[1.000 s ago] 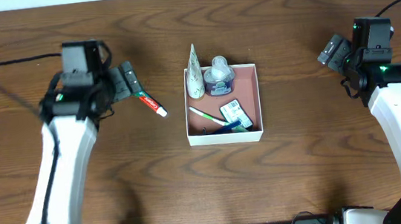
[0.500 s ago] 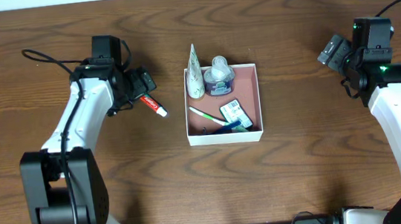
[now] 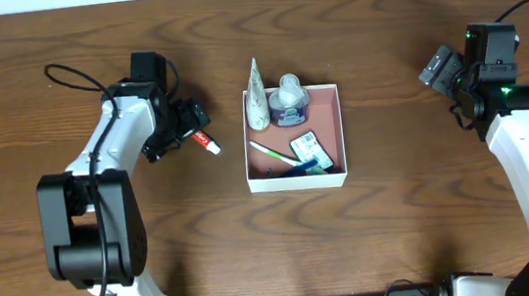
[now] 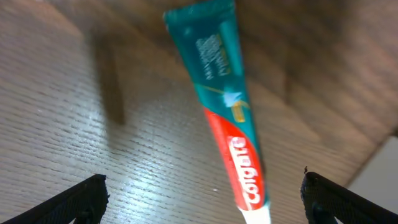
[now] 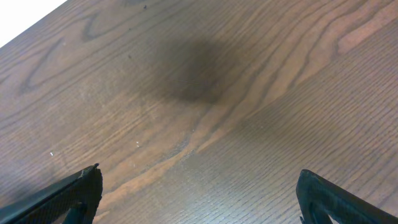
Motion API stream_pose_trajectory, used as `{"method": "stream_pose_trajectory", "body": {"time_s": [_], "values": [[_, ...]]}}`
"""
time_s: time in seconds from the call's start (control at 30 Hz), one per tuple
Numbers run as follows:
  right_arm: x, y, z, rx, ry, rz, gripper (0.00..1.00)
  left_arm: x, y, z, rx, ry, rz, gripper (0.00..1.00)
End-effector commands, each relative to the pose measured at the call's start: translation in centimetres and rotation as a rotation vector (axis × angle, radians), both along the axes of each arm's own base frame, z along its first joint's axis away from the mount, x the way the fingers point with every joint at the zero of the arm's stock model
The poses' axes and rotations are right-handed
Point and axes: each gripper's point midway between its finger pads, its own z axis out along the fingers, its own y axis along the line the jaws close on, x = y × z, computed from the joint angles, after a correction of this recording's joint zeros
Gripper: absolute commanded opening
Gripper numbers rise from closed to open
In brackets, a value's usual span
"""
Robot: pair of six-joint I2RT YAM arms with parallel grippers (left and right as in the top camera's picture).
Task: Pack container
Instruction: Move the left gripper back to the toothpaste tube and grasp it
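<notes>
The container (image 3: 334, 131) is a shallow white-walled box with a reddish floor at the table's middle. It holds a pale cone-shaped tube (image 3: 256, 100), a round grey jar (image 3: 288, 103), a green toothbrush (image 3: 275, 155) and a small blue-white packet (image 3: 310, 149). A green and red Colgate toothpaste tube (image 3: 207, 140) lies on the wood left of the box; in the left wrist view it (image 4: 224, 106) lies between my open fingers. My left gripper (image 3: 191, 122) is open over the tube's green end. My right gripper (image 3: 436, 68) is open and empty at the far right.
A black cable (image 3: 74, 71) loops behind the left arm. Bare wood fills the right wrist view (image 5: 205, 112). A white corner (image 4: 379, 174) at the left wrist view's right edge may be the box.
My left arm has swung in and turned, and its gripper has moved right and down over the toothpaste tube. The right arm has not moved.
</notes>
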Motion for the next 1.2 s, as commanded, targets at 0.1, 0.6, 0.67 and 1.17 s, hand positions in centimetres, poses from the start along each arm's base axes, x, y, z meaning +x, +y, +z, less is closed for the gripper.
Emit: {"method": "stream_pose_trajectory", "body": {"time_s": [0.1,0.6,0.67,1.17], "values": [[0.0,-0.5,0.3,-0.012,-0.004,-0.013,0.99,-0.6,0.3,-2.0,0.010,0.073,0.012,0.99],[0.0,-0.5,0.3,-0.012,-0.004,-0.013,0.99,-0.2,1.0,-3.3,0.073,0.067,-0.123,1.00],[0.0,-0.5,0.3,-0.012,-0.004,-0.013,0.99,0.4,1.0,-3.2,0.082,0.034,-0.194,1.00],[0.0,-0.5,0.3,-0.012,-0.004,-0.013,0.99,-0.1,-0.2,-3.3,0.095,0.034,-0.353,0.38]]}}
